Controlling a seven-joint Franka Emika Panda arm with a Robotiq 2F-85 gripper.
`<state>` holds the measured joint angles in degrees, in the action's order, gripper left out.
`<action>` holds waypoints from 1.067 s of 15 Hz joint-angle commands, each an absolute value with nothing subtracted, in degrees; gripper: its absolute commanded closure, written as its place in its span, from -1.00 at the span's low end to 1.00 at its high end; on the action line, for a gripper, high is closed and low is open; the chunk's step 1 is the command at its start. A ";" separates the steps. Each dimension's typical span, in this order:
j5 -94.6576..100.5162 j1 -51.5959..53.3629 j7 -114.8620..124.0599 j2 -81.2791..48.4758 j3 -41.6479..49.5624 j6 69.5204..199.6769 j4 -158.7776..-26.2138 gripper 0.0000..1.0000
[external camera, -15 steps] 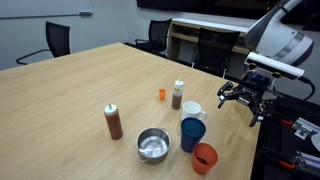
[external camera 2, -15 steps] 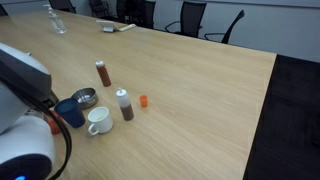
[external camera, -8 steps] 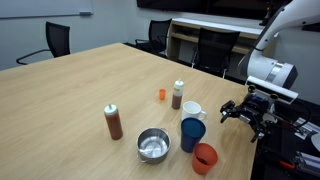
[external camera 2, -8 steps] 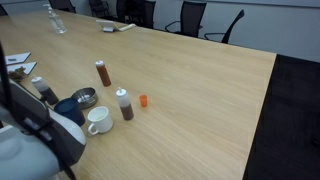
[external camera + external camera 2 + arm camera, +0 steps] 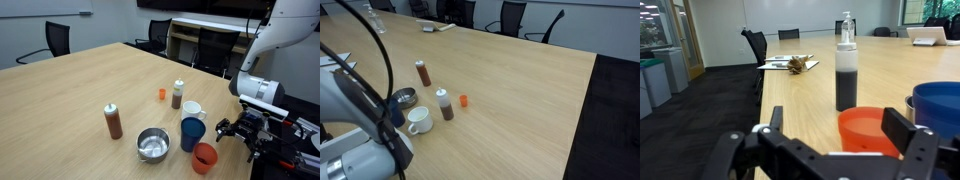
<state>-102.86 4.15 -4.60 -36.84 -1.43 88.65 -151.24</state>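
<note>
My gripper (image 5: 243,130) hangs open and low, just off the table edge, level with the cups. In the wrist view the gripper (image 5: 838,122) has its fingers spread wide, and an orange cup (image 5: 875,132) stands a little ahead of them, framed between them and untouched. That orange cup (image 5: 205,157) is nearest the gripper. A blue cup (image 5: 192,133) stands right beside it, seen as the blue cup (image 5: 940,105) in the wrist view. Farther off is a dark sauce bottle (image 5: 846,72) with a white cap.
On the table stand a white mug (image 5: 193,110), a metal bowl (image 5: 153,145), a reddish bottle (image 5: 114,121), a brown bottle (image 5: 178,94) and a small orange piece (image 5: 161,94). Office chairs (image 5: 58,40) ring the table. Papers (image 5: 790,64) lie at its far end.
The gripper has come down from above the table's corner and moved toward the orange cup, now sitting at cup height. It stays open; no object has moved.
</note>
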 commanded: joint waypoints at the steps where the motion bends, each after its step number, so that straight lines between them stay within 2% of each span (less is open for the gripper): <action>1: -103.00 5.09 -4.47 -36.79 -0.55 88.03 -151.22 -1.00; 16: -109.04 5.06 -4.30 -40.89 0.27 89.04 -147.52 -1.00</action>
